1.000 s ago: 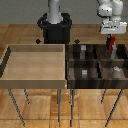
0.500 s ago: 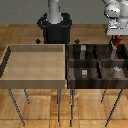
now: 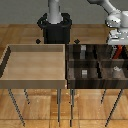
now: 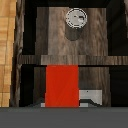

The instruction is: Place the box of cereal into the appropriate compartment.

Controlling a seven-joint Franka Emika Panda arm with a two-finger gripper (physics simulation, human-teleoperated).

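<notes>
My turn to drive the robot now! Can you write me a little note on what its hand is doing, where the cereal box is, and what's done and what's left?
Gripper: above the far compartment on the exterior view's right of the dark divided bin, with the box of cereal right under it. Whether the fingers are shut on the box cannot be told.
Box of cereal: red, upright, low over that compartment; the wrist view shows its top against the bin's dark wooden bottom.
Also there: a grey can in the next section, and the light-wood tray.
Done: box brought over the bin.
Left: probably lower, release, lift clear.
</notes>
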